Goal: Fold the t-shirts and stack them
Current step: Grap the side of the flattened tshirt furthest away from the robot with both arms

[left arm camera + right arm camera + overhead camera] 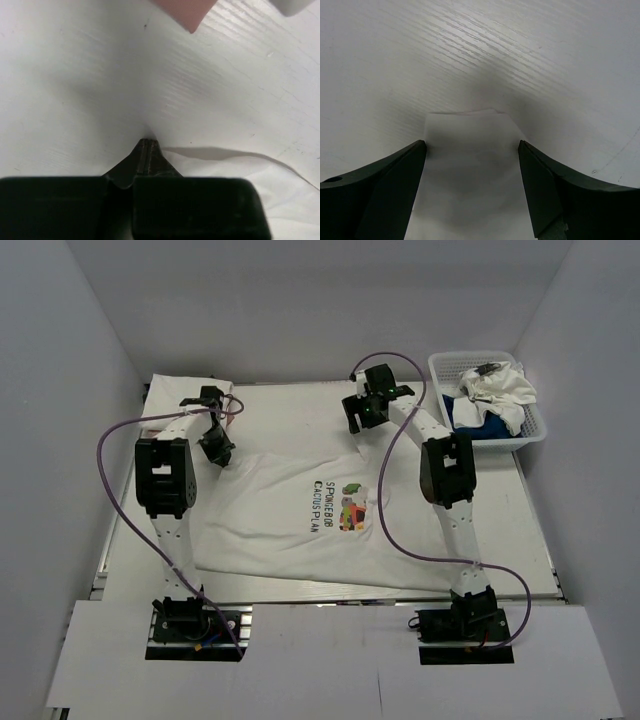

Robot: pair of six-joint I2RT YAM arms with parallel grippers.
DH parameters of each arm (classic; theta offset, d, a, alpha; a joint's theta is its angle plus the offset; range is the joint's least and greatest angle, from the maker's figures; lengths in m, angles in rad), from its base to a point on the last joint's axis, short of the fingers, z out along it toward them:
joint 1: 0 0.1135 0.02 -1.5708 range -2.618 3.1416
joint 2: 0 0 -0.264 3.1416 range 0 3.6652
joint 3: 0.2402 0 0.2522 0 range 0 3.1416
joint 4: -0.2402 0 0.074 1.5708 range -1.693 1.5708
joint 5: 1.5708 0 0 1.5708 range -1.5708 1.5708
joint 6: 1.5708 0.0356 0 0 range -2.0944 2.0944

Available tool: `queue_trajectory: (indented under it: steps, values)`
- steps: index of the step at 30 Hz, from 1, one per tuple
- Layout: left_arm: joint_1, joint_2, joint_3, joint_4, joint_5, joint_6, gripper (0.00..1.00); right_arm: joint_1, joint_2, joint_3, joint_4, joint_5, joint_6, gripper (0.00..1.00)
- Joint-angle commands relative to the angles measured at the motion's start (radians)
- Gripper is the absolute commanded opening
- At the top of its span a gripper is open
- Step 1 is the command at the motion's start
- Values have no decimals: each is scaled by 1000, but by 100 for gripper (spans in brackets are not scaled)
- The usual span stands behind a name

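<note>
Left hand (148, 146) is pinched shut on the printed t-shirt (270, 530) edge. Right hand (471, 144) is spread wide, straddling its far edge on the counter (290, 410).

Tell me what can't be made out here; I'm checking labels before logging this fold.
- Left wrist view: whether the shut left gripper pinches the white printed cloth t-shirt; its own fingers hide the contact.
- Left wrist view: the pale pink item, cut off by the top edge.
- Top view: how many garments fill the white plastic basket; they are heaped together.
</note>
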Motion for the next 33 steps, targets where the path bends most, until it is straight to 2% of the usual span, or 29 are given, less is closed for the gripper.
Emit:
queue_trajectory:
  steps: [1, 6, 9, 11, 12, 15, 16, 17, 19, 22, 24, 25, 26, 27, 28, 30, 32, 33]
  values:
    - [3, -43, -37, 33, 29, 21, 0, -10, 19, 24, 30, 62, 41, 80]
    - [3, -43, 25, 33, 18, 30, 0, -15, 34, 21, 59, 194, 133, 80]
    - [3, -63, 14, 24, 9, 30, 0, -12, 40, 11, 84, 191, 115, 80]
    - [3, -91, -23, 36, 9, 30, 0, -6, 55, 21, 74, 148, 83, 68]
    - [3, -91, -32, 47, 9, 39, 0, -6, 62, 24, 65, 116, 72, 59]
    - [3, -114, -41, 56, 0, 39, 0, -6, 65, -2, 71, 82, 61, 52]
    - [3, -114, -41, 56, -1, 48, 0, -6, 63, -9, 74, 82, 58, 40]
    - [3, -114, -41, 56, -1, 48, 0, -3, 62, -10, 77, 82, 53, 33]
    - [3, -114, -20, 56, 9, 57, 0, -1, 52, -7, 85, 107, 58, 1]
    - [3, -125, -1, 56, 9, 57, 0, -1, -9, -21, 105, 140, 76, 0]
    - [-6, -137, -1, 56, -2, 67, 0, -3, -76, -97, 136, 171, 90, 0]
    - [-6, -158, -1, 47, -13, 58, 0, -1, -166, -125, 163, 188, 131, 0]
    - [-17, -174, -12, 47, -54, 57, 0, -1, -202, -236, 197, 199, 148, 0]
    - [-17, -187, -23, 47, -79, 57, 0, 2, -239, -280, 217, 211, 165, 0]
    - [-17, -204, -33, 47, -94, 48, 0, 2, -353, -371, 235, 217, 215, 0]
    - [-17, -270, -94, 76, -94, 48, 0, 7, -432, -504, 306, 248, 265, 0]
    - [-17, -310, -132, 99, -103, 59, 0, 10, -588, -642, 349, 257, 320, 0]
    - [-17, -327, -158, 108, -103, 59, 0, 10, -671, -767, 360, 251, 332, 0]
